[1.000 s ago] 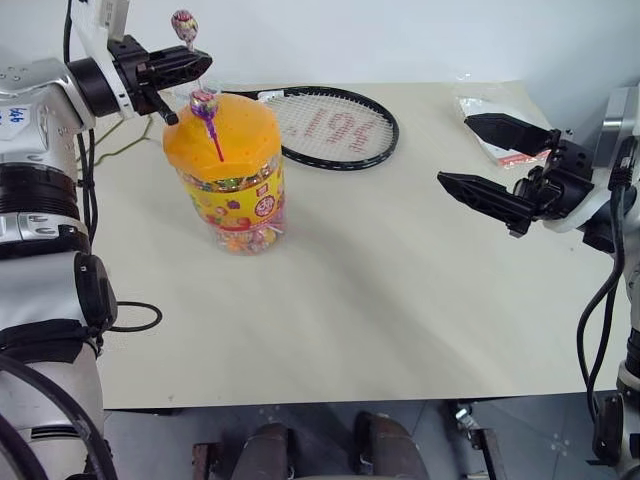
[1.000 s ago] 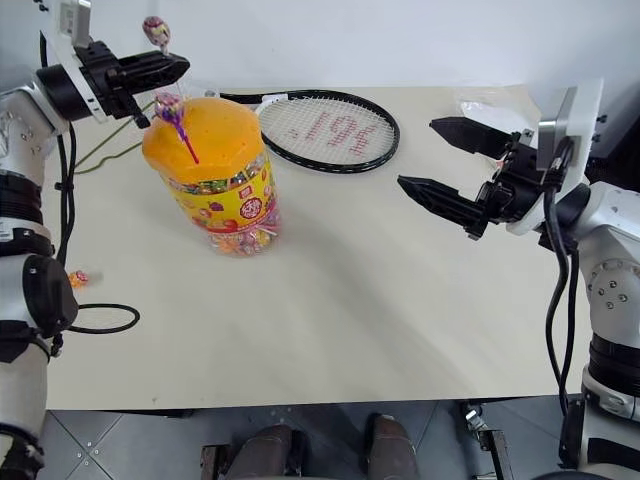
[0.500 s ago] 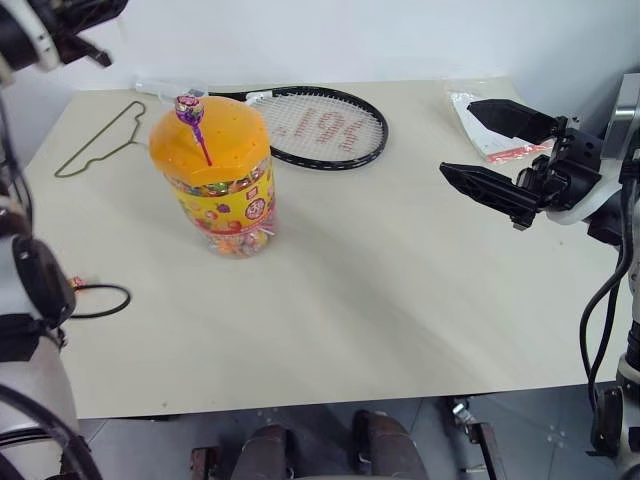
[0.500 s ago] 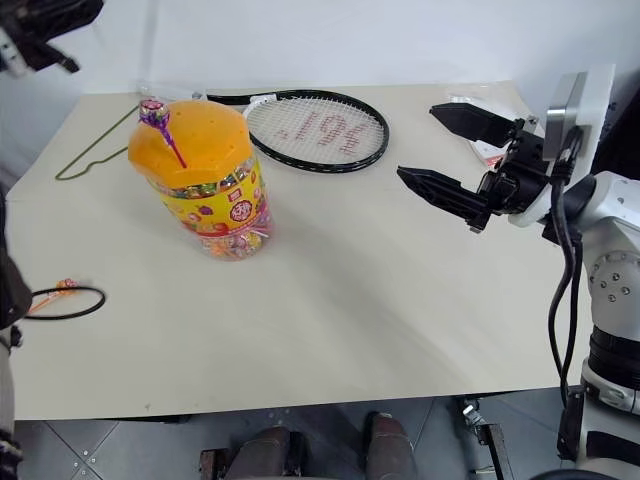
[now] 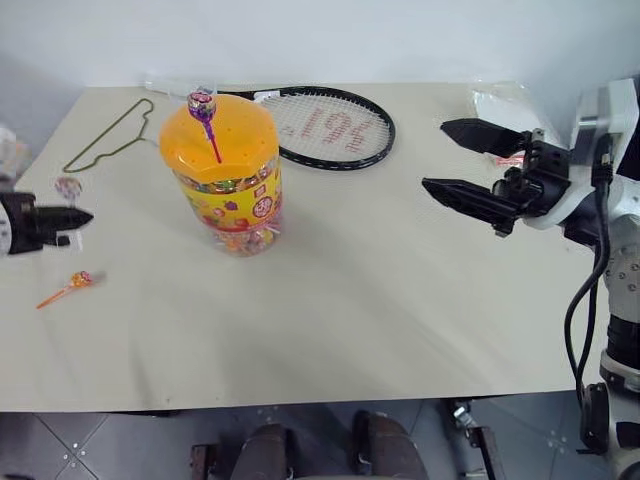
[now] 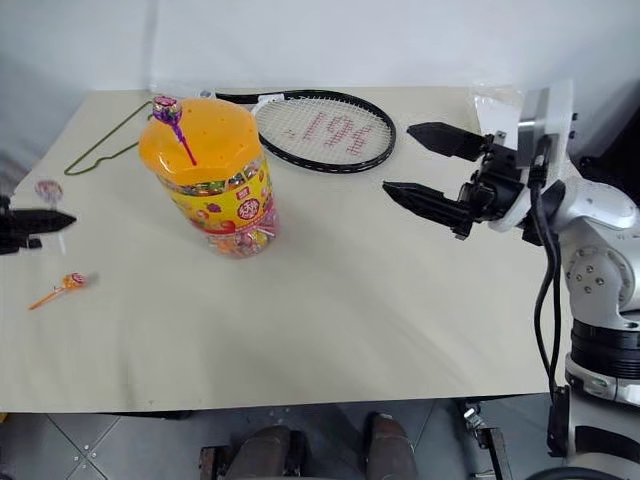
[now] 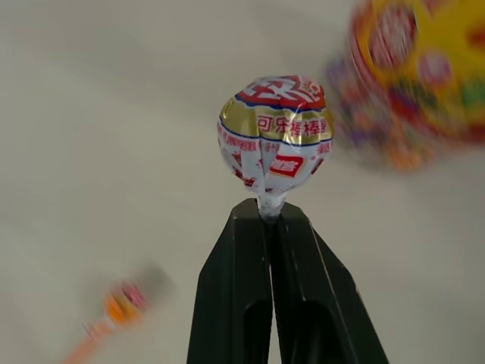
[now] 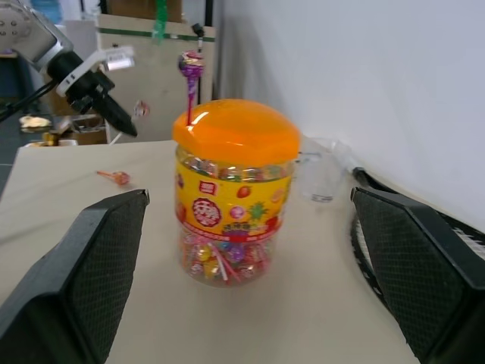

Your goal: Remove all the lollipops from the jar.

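Near the counter's left edge one lollipop [image 5: 78, 279] lies flat, already out. Just beyond, the left claw [image 5: 72, 216] pinches another [image 7: 275, 133] by its stick, presumably to drop it alongside. Farther back, the jar [image 5: 224, 170] has one sweet [image 5: 203, 104] in its lid. The right claw [image 5: 462, 160] waits, spread, over the right side.
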{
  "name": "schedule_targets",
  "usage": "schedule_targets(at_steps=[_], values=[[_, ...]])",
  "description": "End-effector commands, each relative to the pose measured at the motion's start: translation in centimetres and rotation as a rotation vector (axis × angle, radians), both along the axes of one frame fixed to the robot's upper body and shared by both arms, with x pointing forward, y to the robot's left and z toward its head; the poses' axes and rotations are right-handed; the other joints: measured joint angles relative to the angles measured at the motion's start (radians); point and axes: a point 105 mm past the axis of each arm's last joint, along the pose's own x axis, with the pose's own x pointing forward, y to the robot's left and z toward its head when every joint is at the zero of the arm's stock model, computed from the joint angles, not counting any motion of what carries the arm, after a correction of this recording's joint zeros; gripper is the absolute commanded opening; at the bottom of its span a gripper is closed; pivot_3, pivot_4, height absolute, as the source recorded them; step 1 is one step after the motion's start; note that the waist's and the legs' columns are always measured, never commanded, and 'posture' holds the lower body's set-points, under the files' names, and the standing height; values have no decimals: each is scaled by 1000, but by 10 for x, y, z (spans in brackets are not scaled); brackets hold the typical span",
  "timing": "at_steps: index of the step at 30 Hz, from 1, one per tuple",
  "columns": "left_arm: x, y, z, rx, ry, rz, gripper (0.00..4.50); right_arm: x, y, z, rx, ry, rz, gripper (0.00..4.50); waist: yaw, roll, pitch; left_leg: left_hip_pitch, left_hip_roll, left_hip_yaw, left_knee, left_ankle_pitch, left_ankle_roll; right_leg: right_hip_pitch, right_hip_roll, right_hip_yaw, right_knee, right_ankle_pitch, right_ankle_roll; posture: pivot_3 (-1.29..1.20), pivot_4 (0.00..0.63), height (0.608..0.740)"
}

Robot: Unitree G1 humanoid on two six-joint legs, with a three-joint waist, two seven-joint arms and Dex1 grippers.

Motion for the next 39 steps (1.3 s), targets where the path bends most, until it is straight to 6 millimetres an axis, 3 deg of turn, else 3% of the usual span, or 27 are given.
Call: schedule_targets(at_steps=[1, 7, 13, 19, 24, 30, 35, 39], values=[[-14, -4, -12, 4, 22, -15, 42, -2, 3, 9, 11, -44, 20, 4500, -3, 0, 0, 0, 1, 0, 0, 0, 0, 0, 0, 0, 0, 0, 0, 0, 150, 740], [-32, 5, -55, 58, 178, 51, 42, 1, 5, 8, -1, -34, 36, 4500, -3, 0, 0, 0, 0, 0, -1, 0, -1, -1, 0, 1, 0, 0, -1, 0, 150, 740], [-35, 8, -71, 70, 246, 77, 42, 2, 7, 7, -10, -25, 44, 4500, -3, 0, 0, 0, 0, 0, -1, 0, -1, -1, -1, 1, 0, 0, -1, 0, 150, 740], [-41, 17, -76, 97, 294, 118, 42, 3, 6, 8, -16, -25, 40, 4500, -4, 0, 0, -1, 0, 2, -3, -1, -1, -5, -1, 2, 1, 0, -1, 0, 150, 740], [-38, 18, -70, 119, 276, 130, 1196, 3, 5, 8, -18, -28, 36, 4500, -4, 0, 0, -1, 0, 3, -3, -1, -1, -5, -1, 3, 1, 0, -1, 0, 150, 740], [-36, 17, -57, 149, 254, 113, 3010, 3, 3, 7, -25, -27, 31, 4500, -4, 0, 0, -1, 0, 3, -3, -1, -1, -5, -1, 3, 1, 0, -1, 0, 150, 740], [-26, 6, -24, 138, 138, 58, 4463, 1, 1, 11, -30, -39, 22, 4500, -2, 0, 0, -2, 0, 3, -3, -1, -2, -6, -1, 3, 1, 0, -1, 0, 150, 740], [-18, -7, 2, 127, 44, -1, 4463, 0, 0, 14, -31, -51, 19, 4500, -3, 0, 0, -2, -1, 4, -3, -1, -2, -6, -1, 3, 1, 0, -1, 0, 150, 740]])
